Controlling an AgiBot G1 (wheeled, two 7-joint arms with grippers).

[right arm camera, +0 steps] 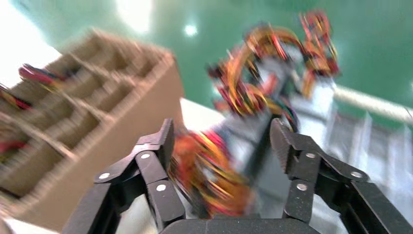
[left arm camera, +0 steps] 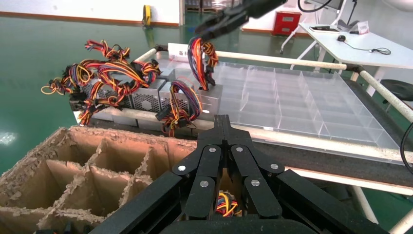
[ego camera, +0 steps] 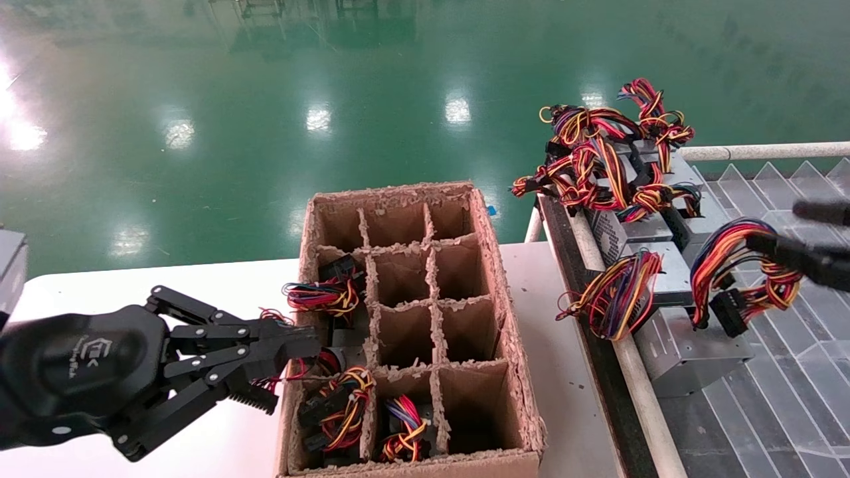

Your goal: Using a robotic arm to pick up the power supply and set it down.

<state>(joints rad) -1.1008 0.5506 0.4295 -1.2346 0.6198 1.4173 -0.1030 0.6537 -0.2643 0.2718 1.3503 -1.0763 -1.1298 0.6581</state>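
Left gripper (ego camera: pixel 265 372): nearest you, low on the left over the white table (ego camera: pixel 99 285), its fingers pressed together with the tips at the near left wall of the cardboard box (ego camera: pixel 511 345). It holds nothing.
Cardboard box: a divided carton in front of you with ragged edges. The cells along its left side and near row hold wired units; the middle and right cells stand open.
Table edge: you have bare white surface left of the carton and a narrow strip between its right wall and the black rail (ego camera: pixel 597 358) of the tray stand.
Power supply (ego camera: pixel 690 345): the grey metal box nearest you in the row on the clear divided tray (ego camera: pixel 797 398), lying just inside the rail, with its red, orange, blue and purple wire bundle (ego camera: pixel 737 272) arching above it.
Right gripper (right arm camera: pixel 221 146): at the right edge above the tray, fingers spread wide, the wire bundle between them; you cannot tell whether they touch it.
Other grey boxes (ego camera: pixel 637 229): lined up farther along the rail, their red-yellow wires spilling over it.
Far side: open green floor (ego camera: pixel 265 99) beyond table and tray.
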